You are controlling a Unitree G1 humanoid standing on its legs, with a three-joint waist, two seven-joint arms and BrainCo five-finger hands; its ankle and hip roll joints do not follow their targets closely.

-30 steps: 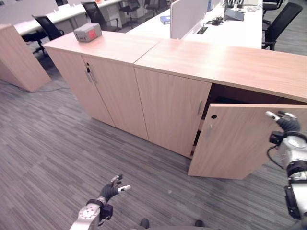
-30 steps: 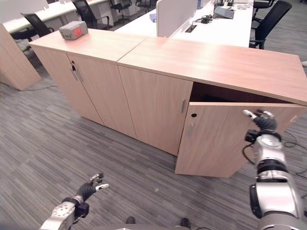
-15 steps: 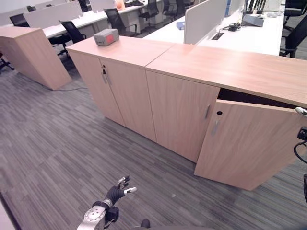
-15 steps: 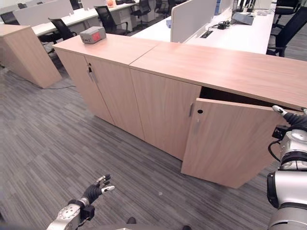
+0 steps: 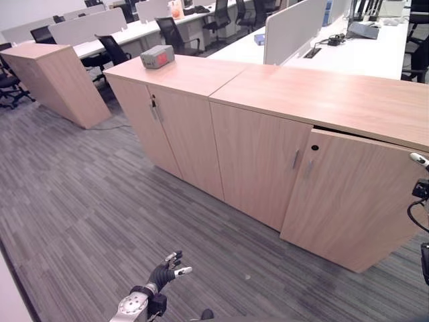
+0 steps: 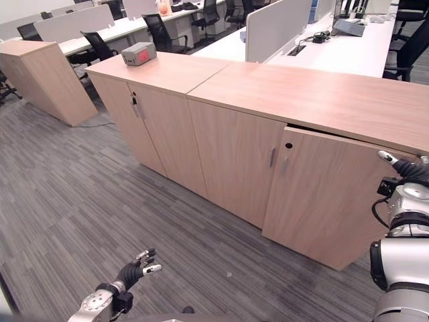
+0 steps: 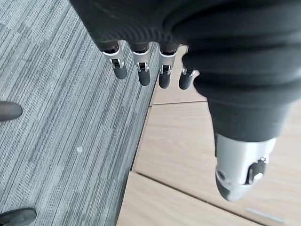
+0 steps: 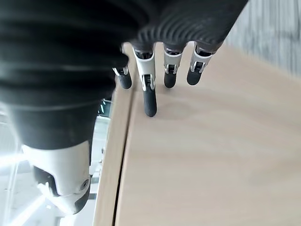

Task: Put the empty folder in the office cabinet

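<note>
The long wooden office cabinet (image 5: 281, 90) stands across the view with several doors. Its rightmost door (image 5: 352, 201) stands only slightly ajar, a dark slit showing along its top. My right hand (image 6: 407, 172) is at that door's upper right corner. In the right wrist view its straight fingers (image 8: 149, 101) rest against the door's face (image 8: 211, 155), so the hand is open. My left hand (image 5: 163, 272) hangs low over the carpet in front of the cabinet, open, with relaxed fingers (image 7: 142, 70) holding nothing.
A grey box with a red label (image 5: 157, 56) sits on the cabinet's left end. A separate wooden cabinet (image 5: 57, 80) stands further left. Behind are white desks, a partition (image 5: 295, 27) and office chairs (image 5: 173, 33). Grey carpet (image 5: 87, 201) spreads in front.
The rightmost door has swung from partly open to nearly shut, with my right hand following its edge. The camera has shifted. The left hand stays low and open.
</note>
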